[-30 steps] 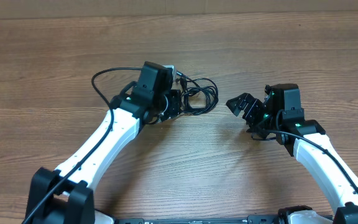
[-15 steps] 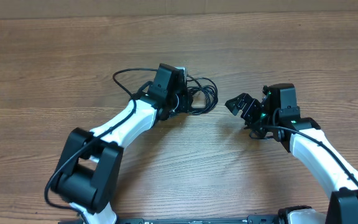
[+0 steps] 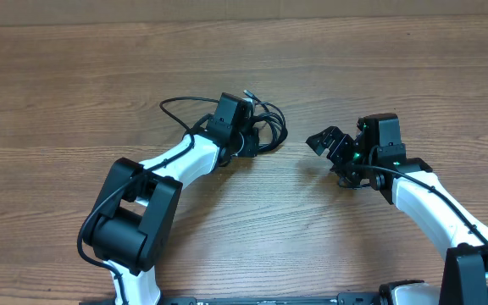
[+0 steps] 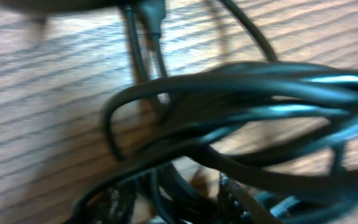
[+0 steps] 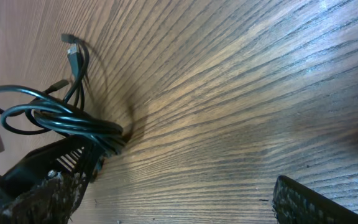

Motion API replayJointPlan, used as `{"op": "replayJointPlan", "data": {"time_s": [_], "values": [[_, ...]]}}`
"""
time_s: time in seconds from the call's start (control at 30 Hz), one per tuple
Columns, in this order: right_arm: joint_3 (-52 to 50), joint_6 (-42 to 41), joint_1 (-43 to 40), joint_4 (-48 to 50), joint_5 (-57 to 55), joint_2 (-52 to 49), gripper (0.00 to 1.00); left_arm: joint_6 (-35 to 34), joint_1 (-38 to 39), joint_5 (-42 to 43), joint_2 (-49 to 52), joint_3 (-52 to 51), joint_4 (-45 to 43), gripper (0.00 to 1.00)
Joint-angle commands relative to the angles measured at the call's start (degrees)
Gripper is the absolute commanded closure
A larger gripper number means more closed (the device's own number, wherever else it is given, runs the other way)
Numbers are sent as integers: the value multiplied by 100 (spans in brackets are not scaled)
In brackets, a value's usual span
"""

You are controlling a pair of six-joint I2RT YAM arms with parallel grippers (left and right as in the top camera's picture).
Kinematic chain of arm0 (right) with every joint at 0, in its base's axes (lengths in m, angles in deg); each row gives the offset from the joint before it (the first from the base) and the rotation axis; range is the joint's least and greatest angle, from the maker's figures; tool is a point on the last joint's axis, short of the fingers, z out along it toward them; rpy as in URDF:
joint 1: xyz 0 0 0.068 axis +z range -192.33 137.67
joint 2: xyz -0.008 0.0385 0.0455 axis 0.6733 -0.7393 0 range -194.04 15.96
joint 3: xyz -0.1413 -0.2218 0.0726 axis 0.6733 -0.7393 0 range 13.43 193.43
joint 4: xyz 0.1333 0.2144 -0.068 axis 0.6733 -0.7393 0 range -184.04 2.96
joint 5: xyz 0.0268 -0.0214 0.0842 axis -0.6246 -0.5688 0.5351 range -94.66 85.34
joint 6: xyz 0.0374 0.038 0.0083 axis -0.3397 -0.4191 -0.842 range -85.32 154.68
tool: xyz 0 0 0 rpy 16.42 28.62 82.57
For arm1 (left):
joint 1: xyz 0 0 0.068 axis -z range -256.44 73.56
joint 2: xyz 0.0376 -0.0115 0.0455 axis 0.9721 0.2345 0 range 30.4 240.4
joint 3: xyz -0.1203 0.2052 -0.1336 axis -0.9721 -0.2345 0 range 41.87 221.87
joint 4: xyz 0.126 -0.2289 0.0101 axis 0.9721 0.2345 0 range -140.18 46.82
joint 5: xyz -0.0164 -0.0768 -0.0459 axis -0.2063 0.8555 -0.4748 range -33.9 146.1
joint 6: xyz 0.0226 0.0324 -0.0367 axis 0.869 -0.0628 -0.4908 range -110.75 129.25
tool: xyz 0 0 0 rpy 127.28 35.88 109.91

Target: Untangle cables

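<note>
The cables (image 3: 265,140) lay in one tangled bundle near the desk's (image 3: 379,59) middle. The left pincer (image 3: 246,140), its arm stretched forward, was sunk into the bundle, probably to part strands; whether it pinched any could not be told. The right pincer (image 3: 329,146) hovered spread, well apart rightward.

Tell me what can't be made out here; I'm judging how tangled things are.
Left gripper, open or shut: overhead, its own wrist body covers the jaws.
Crossings among the thin black cables: left wrist view, blurred, too close.
Bundle's near end: right wrist view, behind the left gripper.
</note>
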Motion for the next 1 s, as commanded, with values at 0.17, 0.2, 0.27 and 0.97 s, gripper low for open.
{"op": "replayJointPlan", "data": {"time_s": [0.17,0.2,0.27,0.97], "values": [[-46,-42,33,17,-52,-20,0,485,31,-638,149,90,232,78],[-46,-42,33,17,-52,-20,0,619,31,-638,149,90,249,80],[-46,-42,33,15,-52,-20,0,905,24,-643,149,90,297,81],[-46,46,31,-94,-358,-20,0,2503,-37,44,146,96,881,78]]}}
